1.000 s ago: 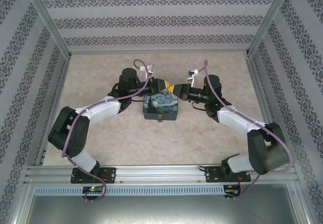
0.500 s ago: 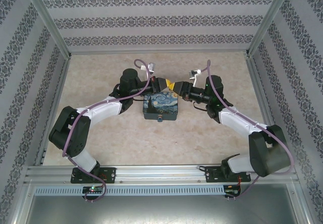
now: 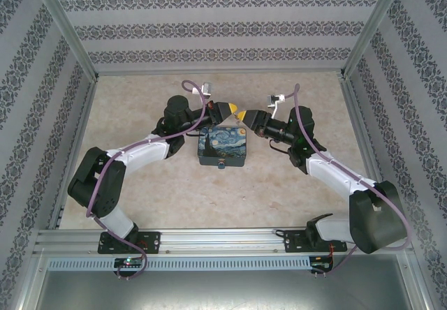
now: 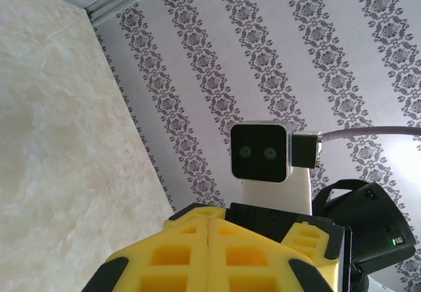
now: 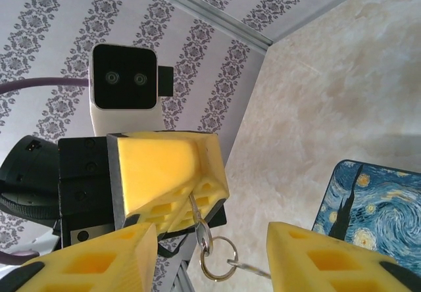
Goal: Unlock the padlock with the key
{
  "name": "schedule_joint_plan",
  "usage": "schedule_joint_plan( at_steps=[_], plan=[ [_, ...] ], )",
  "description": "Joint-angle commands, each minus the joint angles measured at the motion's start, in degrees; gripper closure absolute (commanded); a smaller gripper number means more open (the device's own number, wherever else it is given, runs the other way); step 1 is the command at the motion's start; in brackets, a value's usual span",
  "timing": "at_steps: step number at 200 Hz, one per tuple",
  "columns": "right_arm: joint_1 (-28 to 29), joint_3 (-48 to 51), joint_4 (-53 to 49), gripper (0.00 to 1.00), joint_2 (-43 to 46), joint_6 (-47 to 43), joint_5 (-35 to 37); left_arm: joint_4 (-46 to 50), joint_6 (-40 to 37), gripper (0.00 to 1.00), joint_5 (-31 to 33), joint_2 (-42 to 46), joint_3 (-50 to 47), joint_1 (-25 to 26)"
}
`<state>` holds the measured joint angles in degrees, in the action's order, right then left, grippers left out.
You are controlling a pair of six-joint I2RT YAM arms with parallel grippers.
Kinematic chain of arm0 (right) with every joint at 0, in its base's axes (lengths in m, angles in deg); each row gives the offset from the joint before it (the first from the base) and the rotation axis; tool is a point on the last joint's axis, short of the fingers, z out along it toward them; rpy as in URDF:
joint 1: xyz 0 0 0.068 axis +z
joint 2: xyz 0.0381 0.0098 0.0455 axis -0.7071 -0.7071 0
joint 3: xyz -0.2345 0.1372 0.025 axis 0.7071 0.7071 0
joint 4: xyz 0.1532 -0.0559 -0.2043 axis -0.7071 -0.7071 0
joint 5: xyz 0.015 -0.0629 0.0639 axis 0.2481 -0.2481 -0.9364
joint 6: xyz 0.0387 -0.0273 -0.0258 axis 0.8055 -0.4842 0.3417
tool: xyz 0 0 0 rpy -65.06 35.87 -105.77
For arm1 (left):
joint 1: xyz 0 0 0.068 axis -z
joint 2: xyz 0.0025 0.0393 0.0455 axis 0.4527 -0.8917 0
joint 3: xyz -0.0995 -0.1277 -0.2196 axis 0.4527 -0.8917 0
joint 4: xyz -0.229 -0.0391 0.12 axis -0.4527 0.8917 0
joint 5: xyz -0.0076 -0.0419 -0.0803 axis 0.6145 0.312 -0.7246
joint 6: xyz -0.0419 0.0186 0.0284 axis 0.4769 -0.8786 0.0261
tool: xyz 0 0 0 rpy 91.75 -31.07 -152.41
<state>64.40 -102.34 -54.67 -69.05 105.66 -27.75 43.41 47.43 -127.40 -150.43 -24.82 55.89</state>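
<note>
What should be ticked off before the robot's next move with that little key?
1. Left gripper shut on the key: ok.
2. Right gripper open: ok.
3. Key ring free of the right fingers: cannot tell; it hangs between them.
4. Key's blade end pointing outward: cannot tell; one end is pinched out of sight.
5. Padlock on the box's near side uncovered: ok.
6. Grippers lined up with the padlock: not ok; both hover beyond the box's far edge.

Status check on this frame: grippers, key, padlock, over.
Left gripper shut on key, ring dangling. Right gripper open, gripping nothing. Padlock on box front, untouched. Box sits between grippers and padlock.
</note>
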Motion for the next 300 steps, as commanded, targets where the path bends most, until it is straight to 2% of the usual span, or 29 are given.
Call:
schedule_joint_plan(
  at_steps=[1, 162, 300],
  plan=[
    [1.07, 0.11, 3.83, 0.54, 0.17, 1.24, 1.83, -4.73, 1.35, 1.0, 1.63, -0.48, -0.81, 1.27],
    [3.67, 0.0, 8.8, 0.7, -3.39, 4.54, 4.05, -8.2, 2.59, 1.0, 6.0, 0.02, -3.56, 1.71],
    [3.98, 1.18, 13.68, 0.77, -5.84, 6.89, 3.35, -8.47, 2.66, 1.0, 6.44, -0.42, -3.34, 1.73]
  ],
)
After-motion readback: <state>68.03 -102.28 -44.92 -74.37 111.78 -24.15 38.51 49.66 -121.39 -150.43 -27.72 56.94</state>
